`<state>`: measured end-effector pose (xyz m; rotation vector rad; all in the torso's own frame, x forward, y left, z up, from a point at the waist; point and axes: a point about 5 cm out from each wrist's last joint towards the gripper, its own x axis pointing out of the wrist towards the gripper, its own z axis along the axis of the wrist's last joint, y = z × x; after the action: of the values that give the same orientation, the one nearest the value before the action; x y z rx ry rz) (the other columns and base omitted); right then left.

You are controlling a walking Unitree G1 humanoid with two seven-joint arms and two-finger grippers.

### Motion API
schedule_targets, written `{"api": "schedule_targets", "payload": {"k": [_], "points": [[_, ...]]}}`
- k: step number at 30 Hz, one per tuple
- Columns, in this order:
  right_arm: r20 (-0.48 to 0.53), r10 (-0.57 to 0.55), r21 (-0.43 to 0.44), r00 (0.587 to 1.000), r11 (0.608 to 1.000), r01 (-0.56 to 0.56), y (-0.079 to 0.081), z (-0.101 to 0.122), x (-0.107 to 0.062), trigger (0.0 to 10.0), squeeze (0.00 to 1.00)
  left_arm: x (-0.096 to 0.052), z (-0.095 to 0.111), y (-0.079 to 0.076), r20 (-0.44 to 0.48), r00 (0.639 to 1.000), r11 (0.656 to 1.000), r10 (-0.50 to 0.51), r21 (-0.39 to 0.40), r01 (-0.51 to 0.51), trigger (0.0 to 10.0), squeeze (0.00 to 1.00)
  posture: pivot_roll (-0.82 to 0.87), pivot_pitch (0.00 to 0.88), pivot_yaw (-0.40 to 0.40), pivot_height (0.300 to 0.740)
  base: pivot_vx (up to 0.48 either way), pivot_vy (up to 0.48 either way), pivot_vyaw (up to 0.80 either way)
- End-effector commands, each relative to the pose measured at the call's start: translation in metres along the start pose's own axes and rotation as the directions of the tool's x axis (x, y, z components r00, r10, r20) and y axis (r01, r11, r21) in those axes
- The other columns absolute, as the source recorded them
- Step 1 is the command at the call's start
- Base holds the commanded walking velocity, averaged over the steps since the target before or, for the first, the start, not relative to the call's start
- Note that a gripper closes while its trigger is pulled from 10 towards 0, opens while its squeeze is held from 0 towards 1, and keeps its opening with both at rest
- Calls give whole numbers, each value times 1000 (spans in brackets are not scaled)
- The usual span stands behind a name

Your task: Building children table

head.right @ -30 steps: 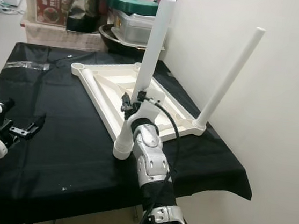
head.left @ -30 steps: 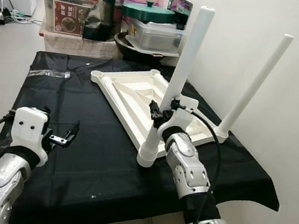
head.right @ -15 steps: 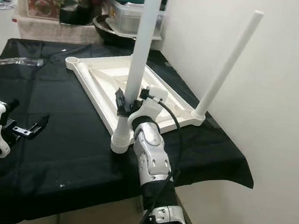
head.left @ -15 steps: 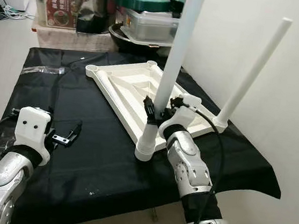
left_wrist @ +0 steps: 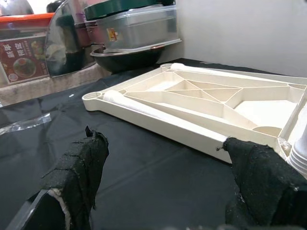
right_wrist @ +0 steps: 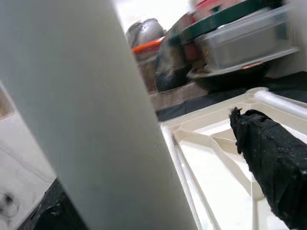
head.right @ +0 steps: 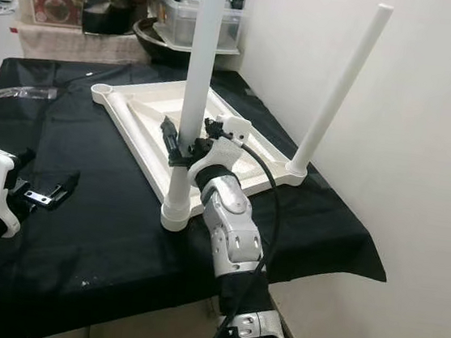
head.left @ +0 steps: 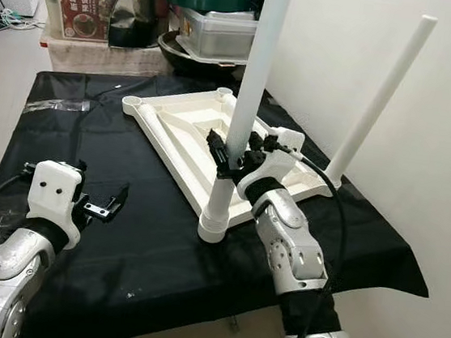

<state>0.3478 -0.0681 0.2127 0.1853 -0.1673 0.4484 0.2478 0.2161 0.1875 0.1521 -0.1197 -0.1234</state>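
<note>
Right tool [head.left: 231, 151] is open around the near leg [head.left: 248, 98] low on its shaft, one finger [right_wrist: 273, 163] on each side of the white tube, as the right wrist view is showing at close range. That leg is standing upright in the socket [head.left: 212, 224] at the 6 o'clock corner of the tabletop [head.left: 188, 136], which is lying upside down on the black-draped surface [head.left: 136, 240], ribs facing up. A second leg [head.left: 377, 101] is already standing in the corner at about 3 o'clock, leaning slightly toward the wall. The corners at 10 o'clock [head.left: 133, 103] and 12 o'clock [head.left: 227, 94] are showing bare sockets.

Left tool [head.left: 106, 203] is hovering over the cloth at 8 o'clock, fingers spread wide and gripping nothing; its wrist view is looking between its two pads [left_wrist: 81, 167] at the tabletop's long edge.

By my reading, the step in hand is seating the second of four legs: the tube is looking vertical and its collar is resting on the cloth, though whether it is pushed fully home I cannot tell. The next move is probably calling for a firm downward press or twist while the free tool is steadying the frame, then a release and a search for another leg. A loose white tube seems to be lying along the frame's far edge [left_wrist: 144, 108], but I cannot tell for certain.
</note>
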Motion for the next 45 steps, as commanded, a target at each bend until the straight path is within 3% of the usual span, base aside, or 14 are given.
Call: {"api": "schedule_targets", "payload": {"k": [1, 2, 6, 12, 16, 24, 25, 34, 38, 39, 41, 42, 44, 45], "points": [[-10, 5, 9, 1000, 1000, -5, -2, 0, 1, 10000, 1000, 1, -2, 0, -10, 1000, 1000, -8, 9, 9, 10000, 0, 95, 0, -88, 740, 0, 0, 0], [-43, 19, -34, 999, 999, -21, -12, 0, 5, 10000, 0, 2, -3, -2, -10, 1000, 1000, -12, 6, 12, 10000, 0, 90, 0, -90, 740, 0, 0, 0], [-118, 89, -80, 989, 992, -99, -34, 5, 15, 10000, 0, 3, -5, -5, -9, 1000, 1000, -20, -1, 20, 10000, 0, 93, 0, -98, 740, 0, 0, 0], [-134, 161, -64, 978, 983, -171, -38, 13, 18, 10000, 0, 2, -5, -5, -9, 1000, 1000, -17, -1, 17, 10000, 0, 95, 0, -106, 740, 0, 0, 0], [-148, 338, 2, 929, 940, -341, -36, 22, 18, 10000, 0, 1, -6, -7, -10, 1000, 1000, -18, -6, 18, 10000, 0, 95, 0, -110, 740, 0, 0, 0], [-147, 452, 29, 880, 891, -452, -36, 25, 19, 10000, 0, 1, -7, -8, -9, 1000, 1000, -22, -7, 22, 10000, 0, 98, 0, -112, 740, 0, 0, 0], [-151, 511, 26, 846, 858, -513, -36, 25, 20, 10000, 0, 2, -7, -8, -8, 1000, 1000, -24, -7, 24, 10000, 0, 106, 0, -117, 740, 0, 0, 0], [-201, 619, -5, 759, 774, -633, -41, 21, 21, 10000, 0, 1, -7, -9, -9, 1000, 1000, -25, -4, 25, 10000, 0, 118, 0, -126, 740, 0, 0, 0], [-210, 624, -15, 752, 767, -641, -44, 20, 21, 9608, 0, 1, -7, -9, -10, 1000, 1000, -25, -3, 25, 10000, 0, 127, 0, -132, 740, 0, 0, 0], [-213, 622, -20, 754, 768, -640, -46, 20, 21, 6471, 0, 1, -7, -9, -10, 1000, 1000, -26, -2, 26, 10000, 0, 128, 0, -133, 740, 0, 0, 0], [-213, 622, -20, 753, 768, -640, -46, 20, 22, 6471, 0, 1, -7, -9, -10, 1000, 1000, -26, -1, 26, 10000, 0, 128, 0, -133, 740, 0, 0, 0], [-217, 618, -19, 756, 772, -636, -47, 20, 22, 4275, 0, 1, -7, -9, -10, 1000, 1000, -27, -1, 27, 10000, 0, 132, 0, -135, 740, 0, 0, 0], [-217, 618, -19, 756, 772, -636, -47, 20, 22, 4275, 0, 1, -7, -9, -10, 1000, 1000, -27, -1, 27, 10000, 0, 132, 0, -135, 740, 0, 0, 0], [-212, 607, -27, 766, 780, -625, -49, 19, 23, 1569, 0, 1, -7, -9, -8, 1000, 1000, -27, -2, 27, 10000, 0, 132, 0, -135, 740, 0, 0, 0]]}}
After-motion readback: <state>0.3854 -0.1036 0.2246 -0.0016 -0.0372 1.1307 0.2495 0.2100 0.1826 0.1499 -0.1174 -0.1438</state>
